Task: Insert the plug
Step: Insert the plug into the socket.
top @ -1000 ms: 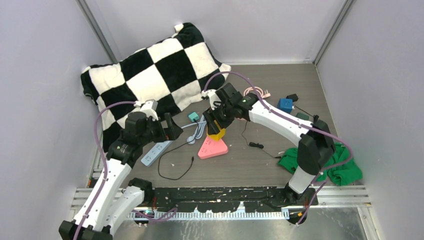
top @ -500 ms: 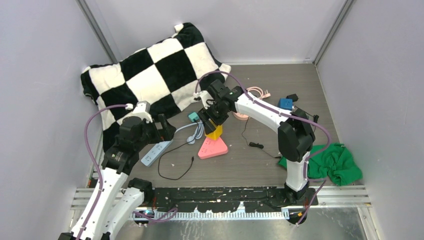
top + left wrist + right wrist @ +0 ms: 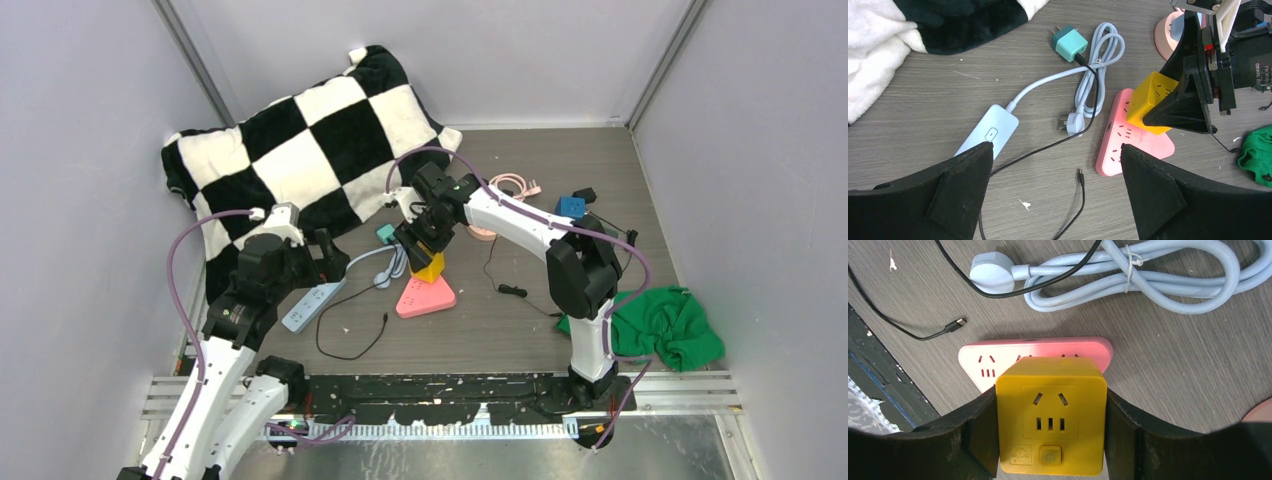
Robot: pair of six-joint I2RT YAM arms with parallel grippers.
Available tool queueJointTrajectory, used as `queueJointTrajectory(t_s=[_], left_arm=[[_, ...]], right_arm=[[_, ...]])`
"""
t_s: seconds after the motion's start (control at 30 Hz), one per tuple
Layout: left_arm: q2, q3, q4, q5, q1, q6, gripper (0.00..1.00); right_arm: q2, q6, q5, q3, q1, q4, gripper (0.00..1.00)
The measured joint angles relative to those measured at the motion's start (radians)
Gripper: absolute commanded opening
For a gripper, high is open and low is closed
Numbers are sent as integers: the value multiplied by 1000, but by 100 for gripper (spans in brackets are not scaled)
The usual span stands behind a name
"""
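Observation:
My right gripper [image 3: 424, 252] is shut on a yellow cube plug adapter [image 3: 1051, 422], its fingers [image 3: 973, 435] on both sides. The cube [image 3: 431, 266] sits over the back edge of the pink triangular power strip [image 3: 424, 297], also seen under it in the right wrist view [image 3: 998, 357] and in the left wrist view [image 3: 1138, 142]. Whether the cube's prongs are in the strip is hidden. My left gripper [image 3: 333, 252] is open and empty, above the light blue power strip [image 3: 311, 304] and a black USB cable [image 3: 1081, 178].
A checkered pillow [image 3: 300, 150] lies at the back left. A teal charger [image 3: 1070, 42] and a coiled light blue cord [image 3: 1095, 70] lie behind the pink strip. A blue cube [image 3: 570, 207], pink cable [image 3: 510, 185] and green cloth [image 3: 665, 325] lie on the right.
My right gripper has moved down with the yellow cube, onto the pink strip's back edge. My left gripper has shifted slightly left.

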Motion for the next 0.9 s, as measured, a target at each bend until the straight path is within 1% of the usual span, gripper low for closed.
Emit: queueJointTrajectory(t_s=[0.3, 0.9], left_arm=[[0, 0, 0, -7, 0, 0, 100], [0, 0, -1, -8, 0, 0, 100]], right_arm=[[0, -37, -4, 0, 0, 41, 22], [10, -68, -14, -8, 0, 72, 22]])
